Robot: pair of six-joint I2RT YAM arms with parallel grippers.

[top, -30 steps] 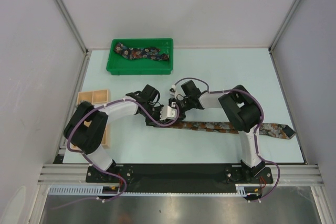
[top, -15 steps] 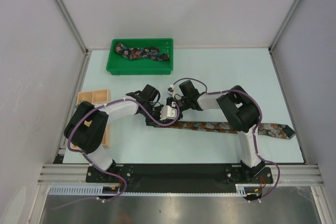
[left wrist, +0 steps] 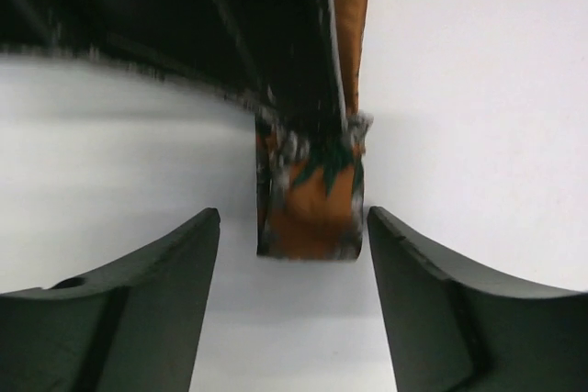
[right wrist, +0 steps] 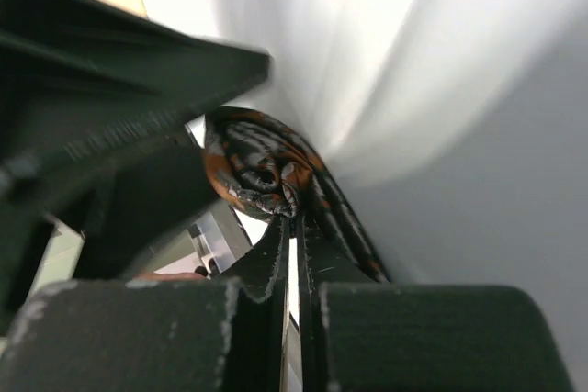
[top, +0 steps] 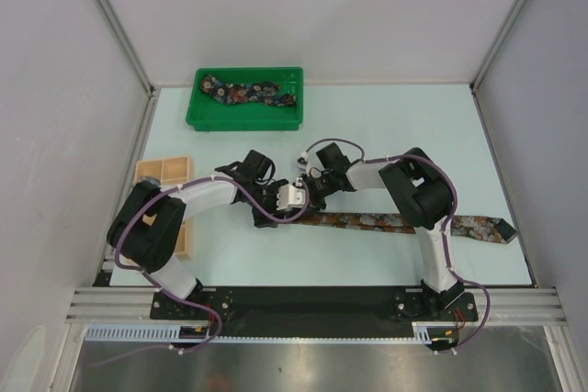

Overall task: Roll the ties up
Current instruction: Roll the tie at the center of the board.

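No text or label can be read.

**Printed cloth on a matt counter, with plastic, wood and metal around it**

Smooth woven cloth with a slight sheen and a busy print is seen in the rust-brown tie (top: 367,220), and printed cloth also in the dark floral tie (top: 250,94). The green tray (top: 243,120) at the far edge is of glossy moulded plastic, and the box (top: 165,170) at the left edge of pale, bare-looking wood. The counter (top: 395,135) is shown smooth and matt. Matt black plastic, faintly grained, is seen on the left claw (left wrist: 294,227) and the right claw (right wrist: 292,227). The rail (top: 312,302) along the near edge is of brushed metal.
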